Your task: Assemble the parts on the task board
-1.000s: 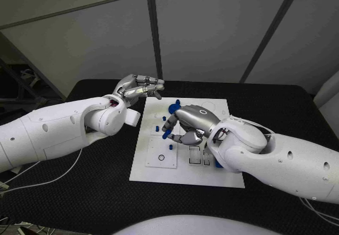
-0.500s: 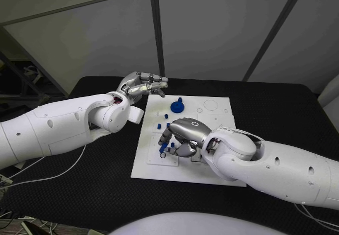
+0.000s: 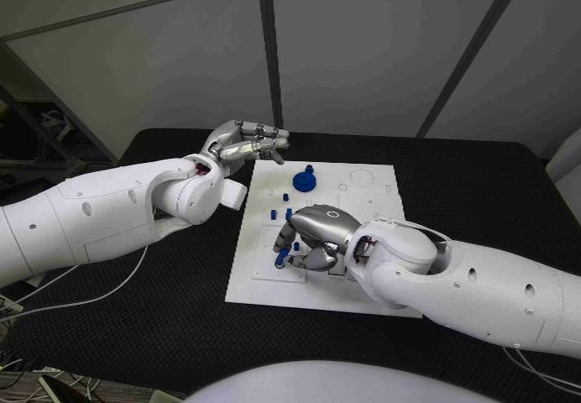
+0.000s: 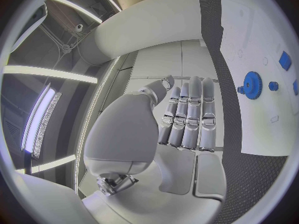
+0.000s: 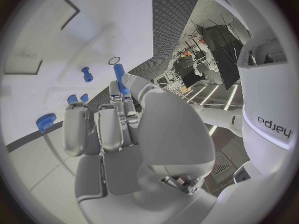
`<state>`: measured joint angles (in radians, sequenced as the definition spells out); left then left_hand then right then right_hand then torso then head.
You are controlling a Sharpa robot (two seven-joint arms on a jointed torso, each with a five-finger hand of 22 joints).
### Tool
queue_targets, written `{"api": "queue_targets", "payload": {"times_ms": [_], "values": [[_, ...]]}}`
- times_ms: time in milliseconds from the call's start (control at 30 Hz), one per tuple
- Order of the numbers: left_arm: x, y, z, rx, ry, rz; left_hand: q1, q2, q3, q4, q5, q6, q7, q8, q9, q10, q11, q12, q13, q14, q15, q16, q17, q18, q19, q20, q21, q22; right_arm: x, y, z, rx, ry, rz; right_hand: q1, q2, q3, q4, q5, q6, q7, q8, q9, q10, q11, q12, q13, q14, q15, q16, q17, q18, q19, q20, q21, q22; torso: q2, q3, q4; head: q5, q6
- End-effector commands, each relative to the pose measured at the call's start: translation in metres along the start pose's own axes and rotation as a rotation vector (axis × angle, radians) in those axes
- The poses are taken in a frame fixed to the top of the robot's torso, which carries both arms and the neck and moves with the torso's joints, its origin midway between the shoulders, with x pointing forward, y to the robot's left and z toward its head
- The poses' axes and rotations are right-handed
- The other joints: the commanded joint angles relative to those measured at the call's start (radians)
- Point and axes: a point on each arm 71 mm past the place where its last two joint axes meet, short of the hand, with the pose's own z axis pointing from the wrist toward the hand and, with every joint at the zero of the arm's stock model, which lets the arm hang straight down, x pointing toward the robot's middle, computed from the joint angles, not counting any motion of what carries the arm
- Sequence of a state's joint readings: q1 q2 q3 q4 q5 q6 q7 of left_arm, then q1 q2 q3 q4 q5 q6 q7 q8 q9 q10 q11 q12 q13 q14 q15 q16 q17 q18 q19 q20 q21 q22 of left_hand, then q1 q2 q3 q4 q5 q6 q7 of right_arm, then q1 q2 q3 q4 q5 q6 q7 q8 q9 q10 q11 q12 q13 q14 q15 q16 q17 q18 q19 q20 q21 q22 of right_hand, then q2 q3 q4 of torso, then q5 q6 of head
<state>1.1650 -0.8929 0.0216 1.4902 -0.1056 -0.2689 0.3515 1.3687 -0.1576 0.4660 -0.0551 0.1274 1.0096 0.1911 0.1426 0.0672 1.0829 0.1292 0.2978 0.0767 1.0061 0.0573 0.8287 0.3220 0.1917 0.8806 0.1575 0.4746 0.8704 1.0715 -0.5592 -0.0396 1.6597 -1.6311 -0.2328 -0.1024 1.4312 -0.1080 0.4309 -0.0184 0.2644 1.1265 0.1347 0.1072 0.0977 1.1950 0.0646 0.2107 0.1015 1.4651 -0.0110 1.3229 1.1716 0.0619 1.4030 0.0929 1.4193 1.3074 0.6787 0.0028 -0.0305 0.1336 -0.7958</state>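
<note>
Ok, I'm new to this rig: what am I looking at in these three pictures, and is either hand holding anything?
This is a two-armed robot at a black table. The wide picture comes from its head camera, looking down. The two round ones come from cameras at each wrist, looking along that hand. In the middle lies the white task board, with small blue parts on it, among them a blue gear. The right hand is low over the board and pinches a blue peg; the right wrist view shows it at the fingertips. The left hand hangs by the board's far corner, fingers curled, holding nothing.
</note>
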Motion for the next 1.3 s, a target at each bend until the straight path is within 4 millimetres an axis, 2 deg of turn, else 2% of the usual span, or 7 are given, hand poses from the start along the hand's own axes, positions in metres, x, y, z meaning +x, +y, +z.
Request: {"api": "queue_targets", "payload": {"times_ms": [33,633,1100,1200,1267,1300], "values": [[0.002,-0.001,0.001,0.005,0.012,-0.006,-0.003,0.010,-0.005,-0.002,0.006,-0.001,0.006,-0.003,-0.001,-0.007,-0.003,0.006,-0.001,0.001,0.002,-0.003,-0.001,-0.012,0.003,0.007,-0.004,-0.001,0.002,0.001,0.001,-0.005,0.022,-0.013,0.001,0.010,0.001,-0.003,0.004,0.006,0.004,0.004,0.001,0.007,0.001,-0.006,0.001,0.036,-0.002,0.001,-0.001,-0.007,0.003,0.003,0.003,0.060,0.000,-0.0003,0.0001,0.000,-0.001],[0.001,-0.001,0.001,0.005,0.013,-0.006,-0.004,0.011,-0.006,-0.001,0.006,-0.002,0.006,-0.003,-0.001,-0.008,-0.003,0.007,-0.001,0.002,0.002,-0.004,-0.002,-0.012,0.003,0.007,-0.005,-0.002,0.008,-0.003,0.007,0.025,0.046,-0.057,0.001,0.009,0.001,-0.003,0.005,0.005,0.004,0.003,0.001,0.007,0.002,-0.007,0.002,0.036,-0.002,0.000,-0.002,-0.006,0.002,0.003,0.002,0.059,0.000,-0.0001,0.0000,0.004,-0.008],[0.001,-0.001,0.000,0.004,0.012,-0.006,-0.004,0.011,-0.006,-0.001,0.006,-0.002,0.006,-0.003,-0.001,-0.008,-0.003,0.007,-0.001,0.002,0.002,-0.004,-0.002,-0.012,0.003,0.007,-0.005,-0.002,0.021,0.002,0.009,0.021,0.086,-0.071,-0.003,0.006,-0.001,-0.004,0.005,0.001,0.006,0.000,0.000,0.004,0.003,-0.012,0.002,0.035,-0.001,-0.001,-0.005,-0.005,-0.001,0.004,0.000,0.055,0.000,0.0000,-0.0004,0.005,-0.012],[0.001,-0.001,0.000,0.004,0.012,-0.006,-0.004,0.011,-0.006,-0.001,0.006,-0.002,0.006,-0.003,-0.001,-0.008,-0.003,0.007,-0.001,0.002,0.002,-0.004,-0.002,-0.012,0.003,0.007,-0.005,-0.002,0.022,0.002,0.009,0.019,0.087,-0.073,-0.016,-0.003,-0.004,0.000,0.009,-0.026,0.017,-0.018,-0.007,-0.027,0.014,-0.035,-0.004,0.033,0.009,-0.005,-0.012,-0.004,-0.009,0.009,-0.007,0.047,-0.001,0.0000,-0.0002,0.005,-0.012],[0.001,-0.001,0.000,0.004,0.012,-0.006,-0.004,0.011,-0.006,-0.001,0.006,-0.002,0.006,-0.003,-0.001,-0.008,-0.003,0.007,-0.001,0.002,0.002,-0.004,-0.002,-0.012,0.003,0.007,-0.005,-0.002,0.022,0.002,0.009,0.017,0.083,-0.072,-0.035,-0.020,-0.008,0.007,0.011,-0.068,0.032,-0.041,-0.017,-0.078,0.031,-0.066,-0.016,0.031,0.023,-0.008,-0.017,0.001,-0.028,0.019,-0.023,0.026,-0.001,-0.0004,0.0001,0.006,-0.011],[0.001,-0.001,0.000,0.004,0.012,-0.006,-0.004,0.011,-0.006,-0.001,0.006,-0.002,0.006,-0.003,-0.001,-0.008,-0.003,0.007,-0.001,0.002,0.002,-0.004,-0.002,-0.012,0.003,0.007,-0.005,-0.002,0.022,0.002,0.009,0.016,0.080,-0.072,-0.042,-0.028,-0.010,0.009,0.011,-0.089,0.033,-0.047,-0.022,-0.097,0.037,-0.076,-0.021,0.030,0.028,-0.008,-0.018,0.004,-0.037,0.023,-0.031,0.016,-0.001,-0.0004,0.0001,0.006,-0.011]]}}
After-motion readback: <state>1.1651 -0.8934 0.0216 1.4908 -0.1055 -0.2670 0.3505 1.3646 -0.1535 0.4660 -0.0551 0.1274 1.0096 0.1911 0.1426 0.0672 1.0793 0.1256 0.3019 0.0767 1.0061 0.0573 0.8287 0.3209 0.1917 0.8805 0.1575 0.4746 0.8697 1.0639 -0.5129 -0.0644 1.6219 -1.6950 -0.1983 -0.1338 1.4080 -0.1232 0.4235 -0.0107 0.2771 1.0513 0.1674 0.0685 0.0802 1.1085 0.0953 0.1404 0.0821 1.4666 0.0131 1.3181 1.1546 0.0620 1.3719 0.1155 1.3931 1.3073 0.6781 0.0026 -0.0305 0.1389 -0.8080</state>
